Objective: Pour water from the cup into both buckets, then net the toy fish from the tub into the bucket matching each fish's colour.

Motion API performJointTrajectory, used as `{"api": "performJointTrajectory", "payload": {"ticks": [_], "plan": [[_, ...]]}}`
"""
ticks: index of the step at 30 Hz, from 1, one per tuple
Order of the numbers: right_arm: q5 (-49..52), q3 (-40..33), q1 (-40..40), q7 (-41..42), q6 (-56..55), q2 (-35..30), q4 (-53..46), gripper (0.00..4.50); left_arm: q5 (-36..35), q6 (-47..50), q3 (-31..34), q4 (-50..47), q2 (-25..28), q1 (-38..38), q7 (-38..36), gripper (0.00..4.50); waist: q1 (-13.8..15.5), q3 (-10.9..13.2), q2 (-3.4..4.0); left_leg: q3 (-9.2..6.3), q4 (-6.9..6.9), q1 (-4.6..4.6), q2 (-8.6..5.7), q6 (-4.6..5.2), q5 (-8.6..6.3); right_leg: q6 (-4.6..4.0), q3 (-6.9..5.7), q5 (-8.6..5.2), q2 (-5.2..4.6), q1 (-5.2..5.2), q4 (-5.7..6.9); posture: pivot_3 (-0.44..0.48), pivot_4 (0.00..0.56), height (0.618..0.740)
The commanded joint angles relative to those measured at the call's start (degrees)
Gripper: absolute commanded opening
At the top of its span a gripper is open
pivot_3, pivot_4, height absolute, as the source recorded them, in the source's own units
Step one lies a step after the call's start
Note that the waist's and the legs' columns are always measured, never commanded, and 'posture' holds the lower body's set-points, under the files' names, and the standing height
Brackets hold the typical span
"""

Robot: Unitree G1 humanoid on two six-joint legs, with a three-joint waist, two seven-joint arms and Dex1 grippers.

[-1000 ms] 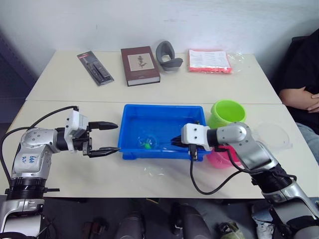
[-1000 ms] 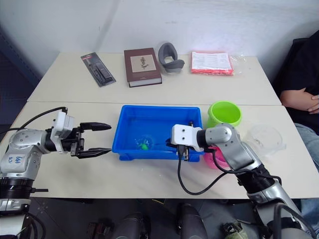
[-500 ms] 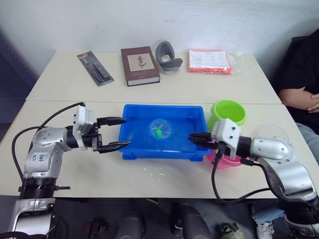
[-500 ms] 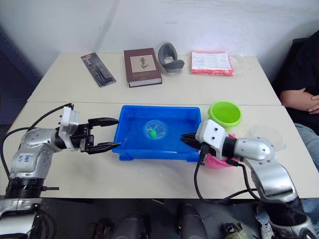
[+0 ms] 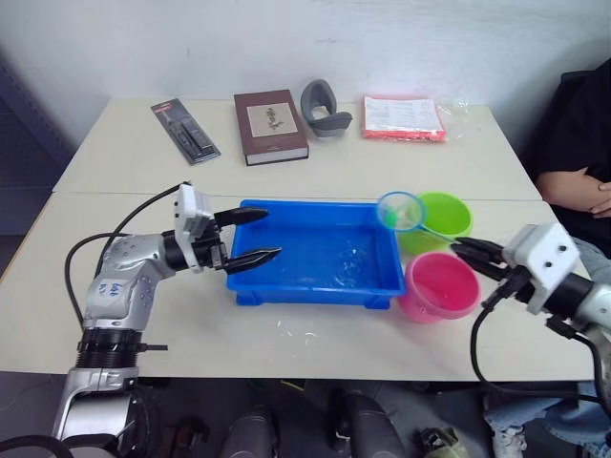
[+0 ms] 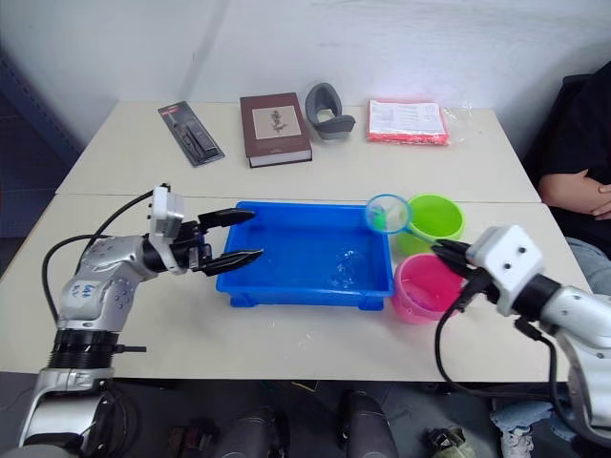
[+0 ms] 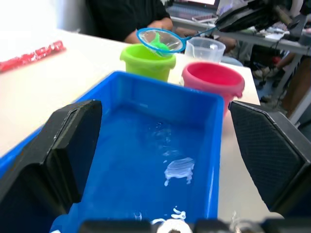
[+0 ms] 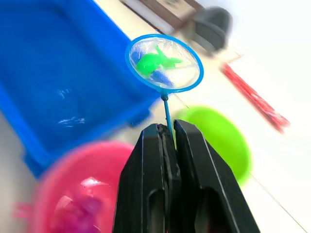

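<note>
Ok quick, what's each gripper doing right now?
Left gripper: open, empty, fingers at the tub's left rim.
Right gripper: shut on the net handle, a green fish in the mesh.

No text can be read on the book (image 5: 271, 125), the red packet (image 5: 402, 117) or elsewhere.

Right gripper (image 8: 167, 133) clamped tight on the net (image 8: 164, 63) handle, both black fingers (image 8: 146, 184) pressed together around the thin blue stem. The hoop is up in the air, and there's a green fish (image 8: 154, 61) lying in the pale mesh. Behind the hoop sits the blue tub (image 8: 53, 73), water glinting inside. The green bucket (image 8: 221, 141) lies just past the fingers on one side, the pink bucket (image 8: 82, 189) on the other with pink shapes inside, too blurred to tell apart.
</note>
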Motion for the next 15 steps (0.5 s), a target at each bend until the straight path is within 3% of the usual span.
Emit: {"api": "performJointTrajectory", "payload": {"ticks": [1,10,15], "plan": [[-4.28,-3.07,0.95,-2.04,-8.12,-1.44,5.08,0.00,-0.02,0.18,-1.17,-0.98,-1.11,-0.73,0.34,4.49,-0.02,0.00,0.00,0.00,0.00,0.00,0.00,0.00,0.00,0.00,0.01,0.00,0.01,0.00,0.00,0.000,0.150,0.740],[-13.39,0.01,-1.60,-8.92,-21.76,-2.75,15.37,0.00,-1.71,0.61,-2.32,-2.59,-4.77,-1.67,1.41,4.49,-0.22,0.00,0.01,0.07,-0.01,0.07,0.02,-0.04,0.03,0.00,0.19,0.00,0.03,0.00,0.03,0.000,0.150,0.740],[-27.37,3.90,-2.60,-16.42,-32.12,-7.19,21.26,0.00,-1.83,0.73,-2.67,-3.98,-6.57,-1.57,2.06,4.49,-0.26,0.00,0.01,0.11,-0.01,0.08,0.01,-0.06,0.04,0.00,0.50,0.00,0.02,-0.01,0.04,0.000,0.150,0.740]]}}
